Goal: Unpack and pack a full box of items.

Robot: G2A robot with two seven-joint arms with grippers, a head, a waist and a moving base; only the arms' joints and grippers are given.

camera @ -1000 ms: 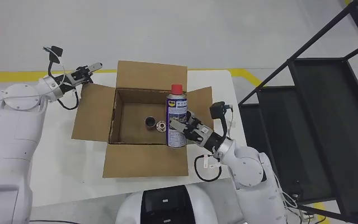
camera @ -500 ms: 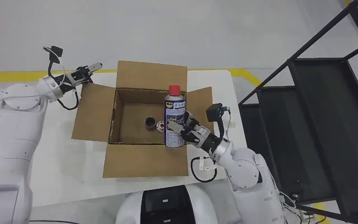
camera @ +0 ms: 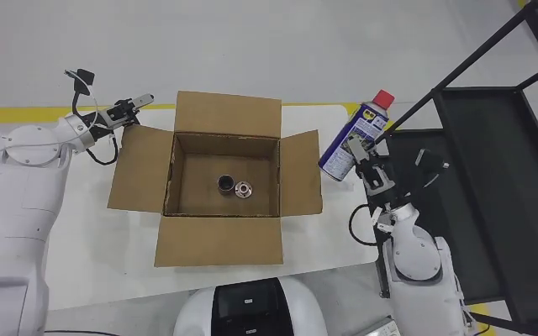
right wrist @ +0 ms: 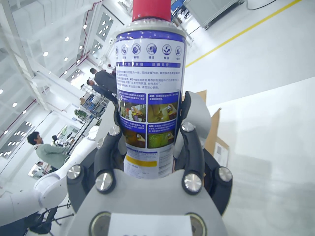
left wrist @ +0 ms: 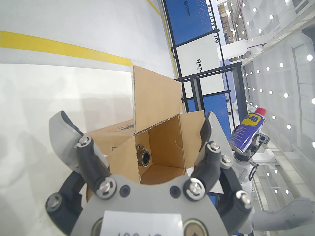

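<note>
We look down on a pale grey floor point(camera: 252, 42) crossed by a yellow line point(camera: 25, 113) that runs behind the white counter point(camera: 92, 252). At the counter's right end stands a black metal rack point(camera: 487, 134) with dark shelves. From the left wrist view we make out blue wall panels point(left wrist: 189, 18) in black frames, and a white ceiling dotted with round lights point(left wrist: 271, 16).

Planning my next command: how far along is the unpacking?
Done: the spray can is out of the box. In hand: the right gripper grips it tilted in the air, beyond the box's right flap. Left: two small metal parts lie on the box floor. The left gripper is open by the left flap.
</note>
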